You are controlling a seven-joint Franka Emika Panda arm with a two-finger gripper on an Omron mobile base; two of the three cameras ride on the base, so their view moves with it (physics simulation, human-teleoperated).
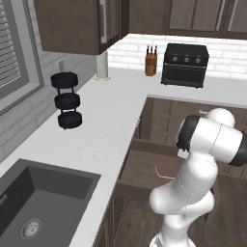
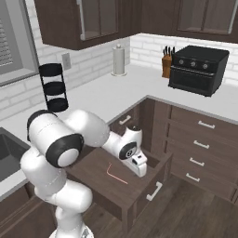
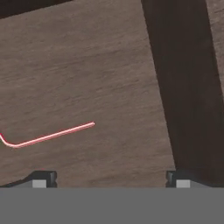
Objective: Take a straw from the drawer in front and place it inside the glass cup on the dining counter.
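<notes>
The drawer (image 2: 90,169) stands pulled out from the corner cabinets, its brown inside in sight (image 1: 140,166). On its floor lies the straw (image 2: 116,175), thin and red-pink with a bent end (image 1: 162,173). My gripper (image 2: 141,170) hangs over the drawer's right part, open and holding nothing. In the hand view the straw (image 3: 52,135) lies left of and beyond the gripper (image 3: 111,179), and the two fingertips (image 3: 41,180) stand wide apart. The glass cup and the dining counter are out of view.
A white L-shaped counter (image 1: 101,120) wraps the corner, with a dark sink (image 1: 38,202) at the near left. On it stand a black tiered rack (image 1: 67,99), a paper towel roll (image 2: 119,60), a knife block (image 1: 151,61) and a black toaster oven (image 1: 185,64). Shut drawers (image 2: 200,148) line the right.
</notes>
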